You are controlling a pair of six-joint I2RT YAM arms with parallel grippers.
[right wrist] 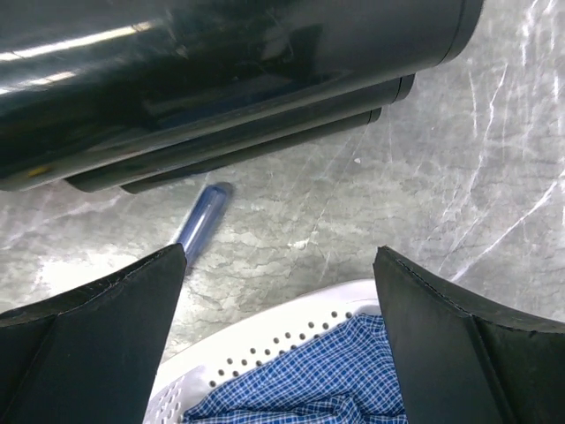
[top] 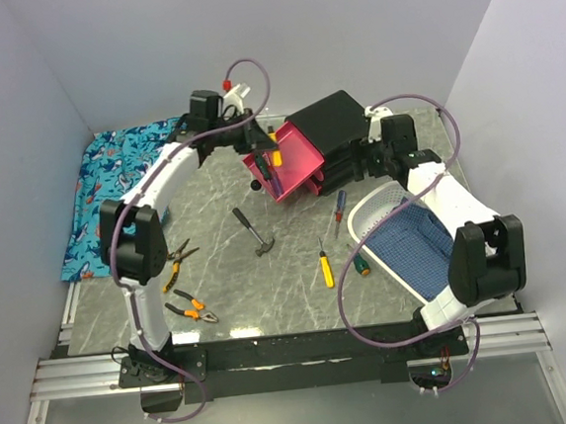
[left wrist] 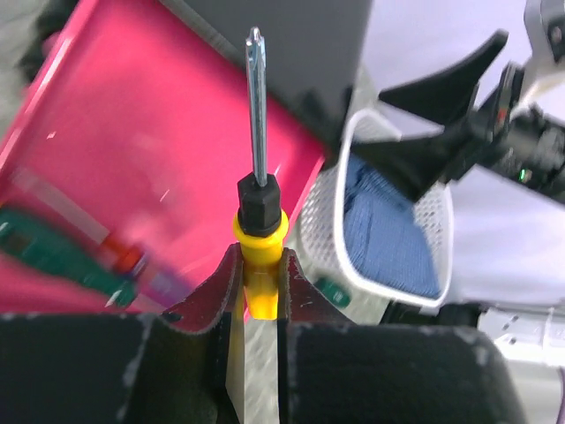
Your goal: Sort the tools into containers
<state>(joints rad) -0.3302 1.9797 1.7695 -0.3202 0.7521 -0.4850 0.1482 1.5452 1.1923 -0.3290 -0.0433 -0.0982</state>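
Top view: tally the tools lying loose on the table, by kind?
Screwdrivers: 3 (yellow-handled, red-blue, green-handled)
Pliers: 2 (far pair, near pair)
Hammer: 1
Total: 6
Not counted: held screwdriver.

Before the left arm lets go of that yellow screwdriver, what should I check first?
1. Grip: the left gripper clamps the yellow screwdriver by its handle. Ok.
2. Aim: the pink drawer lies behind the shaft in the left wrist view. Ok.
3. Drawer pulled out of the black cabinet. Ok.
4. Room: a green-handled tool lies at one side, with bare floor beside it. Ok.
5. Right gripper open, beside the cabinet above the white basket, away from the drawer. Ok.
6. Drop height above the drawer floor. Cannot tell.
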